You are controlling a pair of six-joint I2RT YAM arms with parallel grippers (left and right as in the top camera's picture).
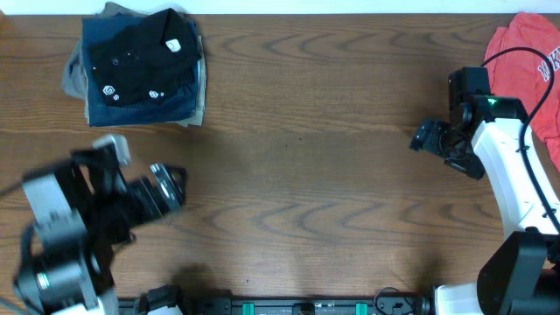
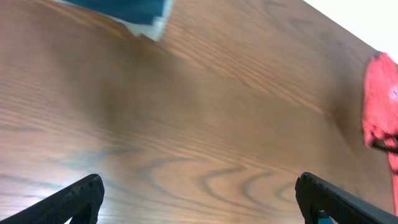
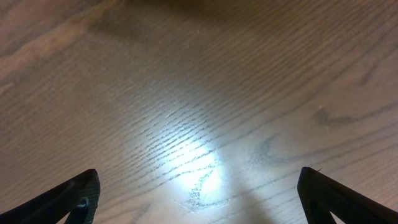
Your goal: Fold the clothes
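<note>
Left hand (image 1: 168,186) and right hand (image 1: 426,137), each with fingers spread wide, hang over a brown wood-grain surface (image 1: 297,175).

The surface is streaked wood with a bright glare patch under the right hand. Past its far edge the left wrist view shows only plain white. The clothes (image 1: 140,54) lie at the far-left corner, well apart from the blurred left hand near the left edge and across the full width from the right hand by the right edge. They are one black garment folded to a rough square, with two small white round logos along its near side and a small white mark toward its far-right corner. It rests on top of a pile (image 1: 131,112) of dark-blue denim and grey cloth. A coral-red shirt (image 1: 525,48) sits at the far-right corner.
</note>
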